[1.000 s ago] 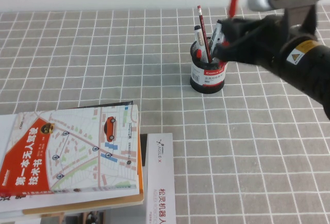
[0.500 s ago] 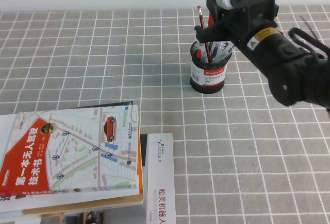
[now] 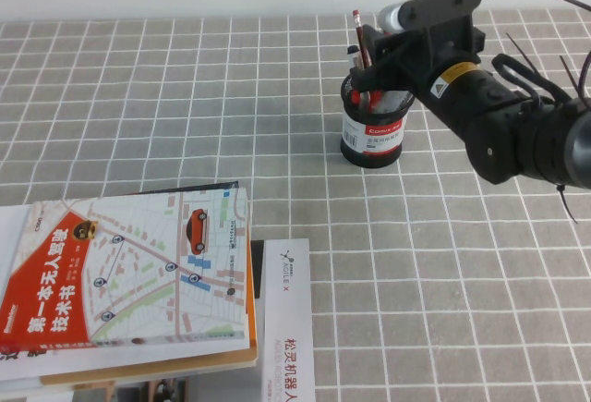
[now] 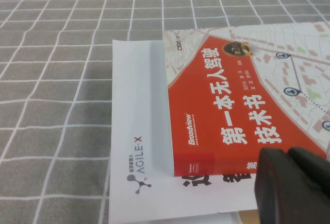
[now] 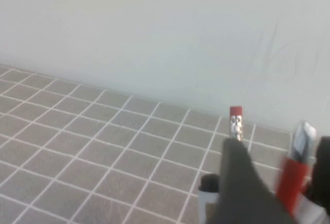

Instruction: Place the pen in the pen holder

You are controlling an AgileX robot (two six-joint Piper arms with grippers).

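Observation:
The black mesh pen holder (image 3: 373,129) with its white and red label stands a little right of centre on the checked cloth, toward the back. My right gripper (image 3: 383,60) hovers directly over its rim. In the right wrist view the gripper (image 5: 281,154) stands open, and the red pen (image 5: 290,180) shows blurred in the gap, apart from the near finger (image 5: 242,183). In the high view only a bit of red pen (image 3: 364,98) shows at the cup's mouth. My left gripper (image 4: 289,154) is shut and empty, short of the books.
A dark-red pencil (image 3: 359,40) and a black-capped marker (image 5: 208,183) stand in the cup. A stack of books (image 3: 129,282) with a white booklet (image 3: 286,328) fills the near left. The red-covered book (image 4: 232,105) lies ahead of the left gripper.
The pen stood high above the right gripper half a second ago; now it has dropped down to the cup's mouth. The right gripper swung over the holder, sank slightly and opened.

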